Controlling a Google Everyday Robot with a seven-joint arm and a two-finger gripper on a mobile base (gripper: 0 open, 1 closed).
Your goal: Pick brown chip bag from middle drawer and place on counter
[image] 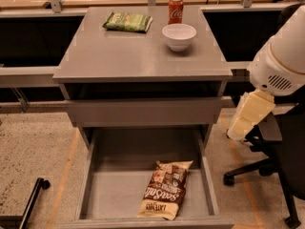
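Observation:
The brown chip bag (164, 190) lies flat on the floor of the open middle drawer (114, 194), right of centre and near the front edge. The counter (124, 51) is the grey cabinet top above it. My arm comes in from the right; its white body and cream-coloured gripper (245, 116) hang beside the cabinet's right side, at about the height of the shut drawer front. The gripper is above and to the right of the bag and touches nothing.
On the counter are a flat green bag (127, 22), a red soda can (175, 10) and a white bowl (178, 36) toward the back. A black office chair (276, 166) stands right of the drawer. A black bar (29, 202) lies on the floor at left.

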